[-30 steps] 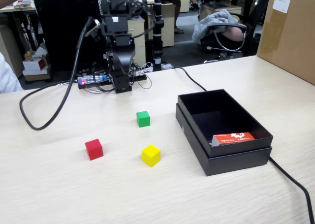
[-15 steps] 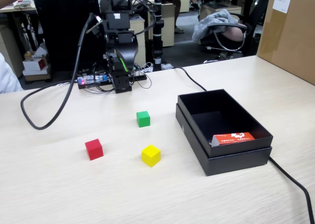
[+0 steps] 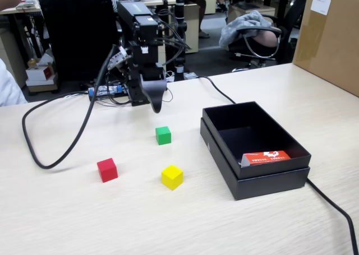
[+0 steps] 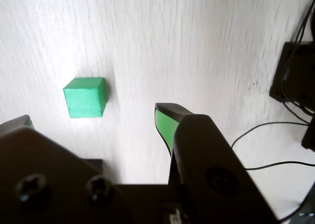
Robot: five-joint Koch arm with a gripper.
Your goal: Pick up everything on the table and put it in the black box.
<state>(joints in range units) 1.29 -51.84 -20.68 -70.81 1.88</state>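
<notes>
Arm bent forward — tool [image 4: 93, 116] downward, jaws apart, empty

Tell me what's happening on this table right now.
The gripper hangs open and empty above the table, behind the green cube. The red cube and yellow cube sit untouched. The black box holds only an orange-red packet; no cubes are in yet.

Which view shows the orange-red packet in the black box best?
The fixed view: the orange-red packet leans at the near end of the black box, white print visible. The wrist view misses the packet, showing the green cube, bare table and the jaws.
</notes>
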